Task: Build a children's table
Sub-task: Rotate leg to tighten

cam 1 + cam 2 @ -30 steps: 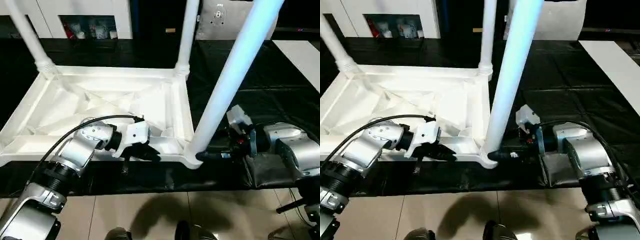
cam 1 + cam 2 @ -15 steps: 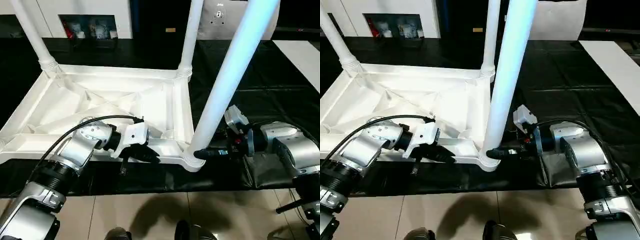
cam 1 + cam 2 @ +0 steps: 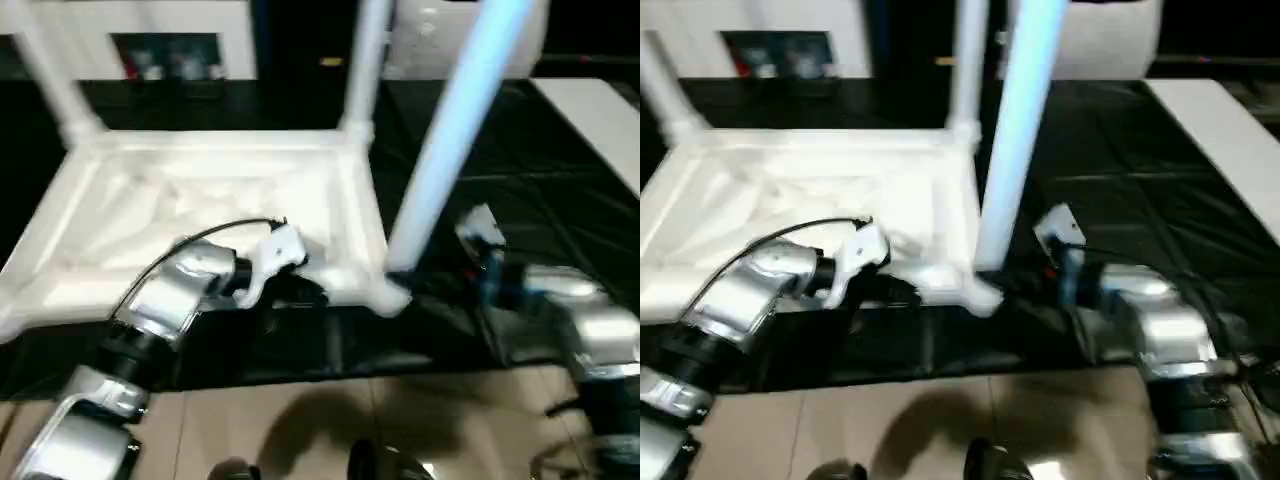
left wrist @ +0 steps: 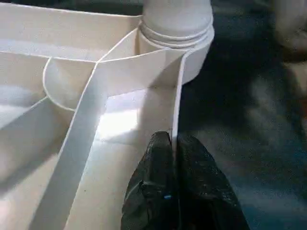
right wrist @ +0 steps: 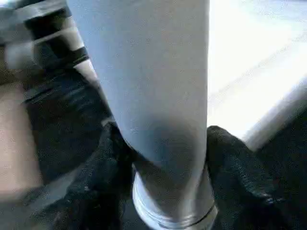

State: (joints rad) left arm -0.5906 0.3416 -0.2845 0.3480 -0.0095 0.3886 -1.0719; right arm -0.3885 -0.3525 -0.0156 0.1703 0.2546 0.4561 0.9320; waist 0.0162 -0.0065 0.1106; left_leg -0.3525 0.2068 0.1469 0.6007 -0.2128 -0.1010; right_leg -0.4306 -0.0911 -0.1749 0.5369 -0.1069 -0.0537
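The children's table lies upside down on the black work table, its ribbed white top (image 3: 215, 143) facing up. Three legs stand in corner sockets: far left (image 3: 50, 70), far right (image 3: 365, 60) and near right (image 3: 450, 130). My left gripper (image 4: 172, 143) is shut on the thin near rim of the top, close to the near right socket (image 4: 177, 24). My right gripper (image 5: 170, 163) is at the foot of the near right leg (image 5: 153, 86). Its black fingers (image 5: 230, 167) press against both sides of the leg, just above the socket.
Black sheet (image 3: 520, 170) covers the work table to the right of the white top. A white panel (image 3: 600, 110) lies at the far right. White cabinets (image 3: 150, 20) stand behind. Beige floor (image 3: 300, 420) runs below the table's near edge.
My right gripper has closed in on the foot of the near right leg. The left gripper keeps its hold on the rim. The head camera has shifted a little.
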